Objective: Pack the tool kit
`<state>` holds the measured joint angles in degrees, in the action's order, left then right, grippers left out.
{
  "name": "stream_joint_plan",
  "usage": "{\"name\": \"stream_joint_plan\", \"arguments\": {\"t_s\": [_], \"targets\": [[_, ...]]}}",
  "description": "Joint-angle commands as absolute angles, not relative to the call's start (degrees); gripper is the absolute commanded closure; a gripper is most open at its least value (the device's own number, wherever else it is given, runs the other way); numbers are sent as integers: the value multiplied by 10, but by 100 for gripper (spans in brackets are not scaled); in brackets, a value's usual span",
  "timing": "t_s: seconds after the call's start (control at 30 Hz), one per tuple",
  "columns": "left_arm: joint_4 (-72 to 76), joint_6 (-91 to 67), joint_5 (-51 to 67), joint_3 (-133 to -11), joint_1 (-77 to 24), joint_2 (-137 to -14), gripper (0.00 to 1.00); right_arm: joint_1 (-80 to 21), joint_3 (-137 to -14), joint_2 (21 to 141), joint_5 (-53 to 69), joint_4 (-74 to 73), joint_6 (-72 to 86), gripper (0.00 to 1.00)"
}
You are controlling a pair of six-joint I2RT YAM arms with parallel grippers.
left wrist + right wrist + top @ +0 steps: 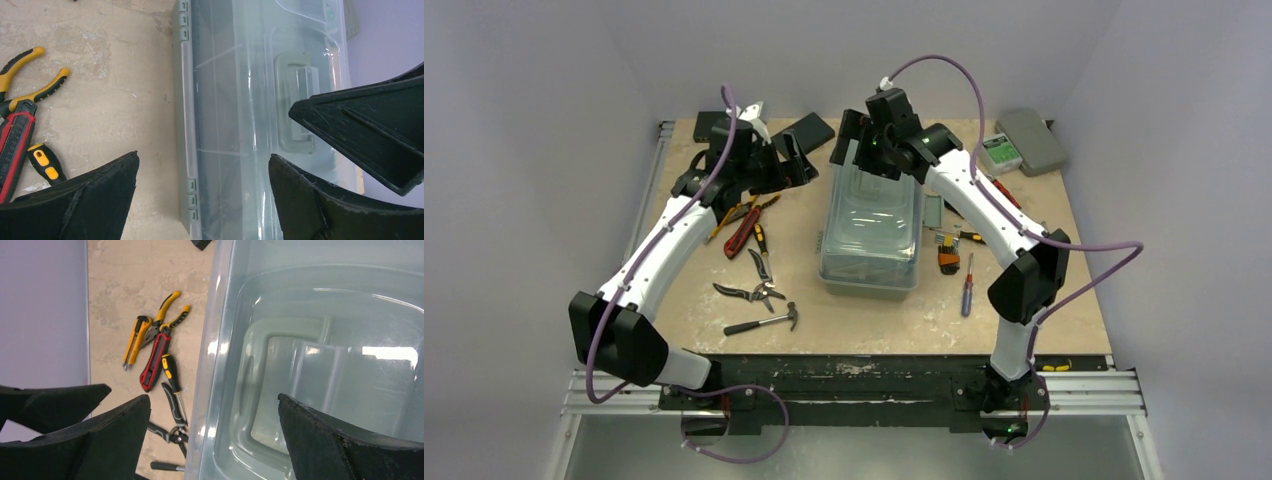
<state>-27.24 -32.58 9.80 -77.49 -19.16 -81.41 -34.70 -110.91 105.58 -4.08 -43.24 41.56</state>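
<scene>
Hovering at toolbox (871, 235) far end | my left hand (203, 156) wide open, empty | my right hand (214, 397) wide open, empty | pliers (50, 85) on table (854, 320)

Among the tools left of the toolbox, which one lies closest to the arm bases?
The hammer: it alone has a T-shaped head, and every other tool on that side lies farther back.

Toolbox (871, 235) stands at mid-counter (844, 320). To its left lie pliers (746, 210), knife (742, 232), shears (749, 293) and, nearest the arm bases, hammer (762, 321). Screwdriver (967, 285) lies to its right. Case (1031, 141) sits at the far right corner, box (809, 130) behind the toolbox, leftward.
</scene>
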Motion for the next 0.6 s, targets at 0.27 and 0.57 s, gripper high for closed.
{"name": "stream_joint_plan", "arguments": {"t_s": [0.27, 0.57], "targets": [[-239, -337, 100, -752, -176, -793, 3, -361, -1191, 1133, -85, -488, 459, 4], [-247, -333, 85, -746, -176, -781, 3, -351, -1071, 1083, 111, -321, 476, 7]]}}
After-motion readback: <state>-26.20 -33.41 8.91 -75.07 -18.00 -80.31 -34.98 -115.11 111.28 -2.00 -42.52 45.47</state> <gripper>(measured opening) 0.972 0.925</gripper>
